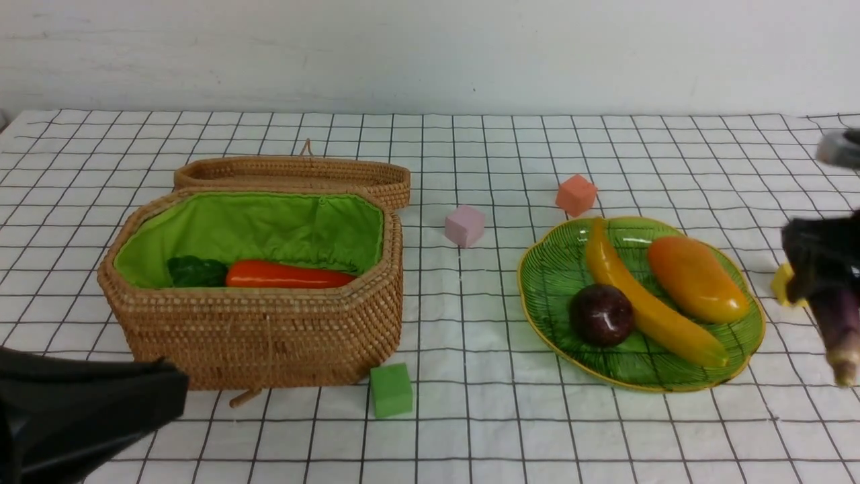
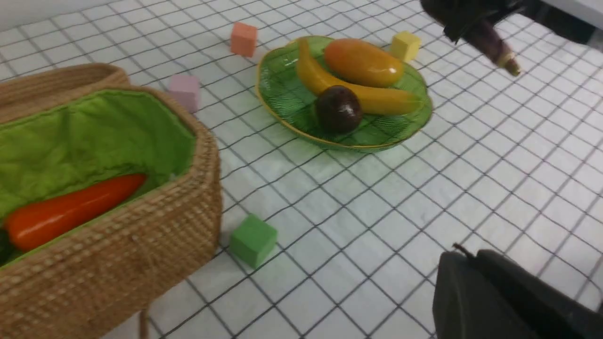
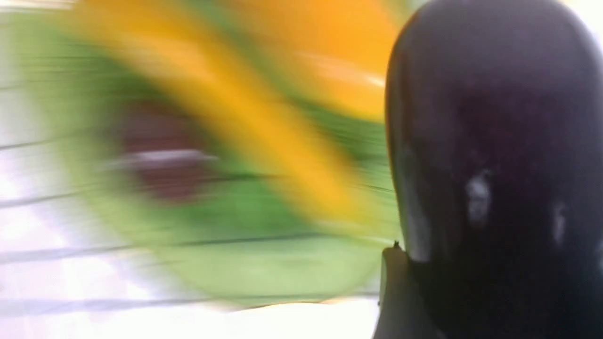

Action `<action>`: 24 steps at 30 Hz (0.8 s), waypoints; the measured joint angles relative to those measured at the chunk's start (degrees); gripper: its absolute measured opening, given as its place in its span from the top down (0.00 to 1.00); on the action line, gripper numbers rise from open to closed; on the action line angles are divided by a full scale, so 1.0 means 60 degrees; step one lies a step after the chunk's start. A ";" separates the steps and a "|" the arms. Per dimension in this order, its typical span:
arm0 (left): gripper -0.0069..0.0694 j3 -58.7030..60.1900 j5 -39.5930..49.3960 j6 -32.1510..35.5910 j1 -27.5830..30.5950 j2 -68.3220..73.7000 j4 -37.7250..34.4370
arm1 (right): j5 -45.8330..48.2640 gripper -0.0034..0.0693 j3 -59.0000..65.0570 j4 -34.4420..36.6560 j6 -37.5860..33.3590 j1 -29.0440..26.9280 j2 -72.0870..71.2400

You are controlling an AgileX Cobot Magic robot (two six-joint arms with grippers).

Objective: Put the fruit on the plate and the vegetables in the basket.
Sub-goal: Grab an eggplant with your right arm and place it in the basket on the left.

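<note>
- Eggplant (image 1: pixel 836 323) hangs at the right edge of the front frame, dark purple, tilted with its pale stem end pointing down, off the cloth; my right claw (image 1: pixel 816 269) is clenched around its upper part.
- My right wrist view is badly blurred; the eggplant's dark rounded body (image 3: pixel 490 141) fills the right half of that frame, with smears of green and yellow behind it.
- My left claw (image 2: pixel 471 287) sits at the lower right of the left wrist frame, fingers pressed together, grasping nothing.
- Plate (image 1: pixel 557 282) lies right of centre in the front frame and carries the banana (image 1: pixel 645 302), the mango (image 1: pixel 695 279) and the maroon fruit (image 1: pixel 601 314), which touches the banana's side.
- Basket (image 1: pixel 255 329) stands at centre left with its lid (image 1: pixel 295 176) lying open behind it; the carrot (image 1: pixel 289 274) lies inside on the green lining, a dark green pepper at its left end.
- Foam cubes dot the checked cloth (image 1: pixel 470 403): green (image 1: pixel 391 390) by the basket's front corner, pink (image 1: pixel 464 226) between basket and plate, orange (image 1: pixel 576 195) just above the plate, yellow (image 1: pixel 781 285) partly hidden behind my right claw.
</note>
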 joint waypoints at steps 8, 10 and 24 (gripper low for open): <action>0.89 -0.0694 0.1786 -0.4545 0.0000 0.0000 0.4249 | -0.1034 0.42 -0.3291 0.2827 -0.3230 0.4183 0.0864; 0.89 -0.0778 0.2199 -0.5128 0.0000 -0.0010 0.4698 | -0.1509 0.42 -0.4104 0.3092 -0.3759 0.4890 0.1575; 0.88 -0.0785 0.3087 -0.5335 0.0000 -0.0008 0.4560 | -0.4583 0.10 -0.7423 0.3252 -0.5792 0.6971 0.6004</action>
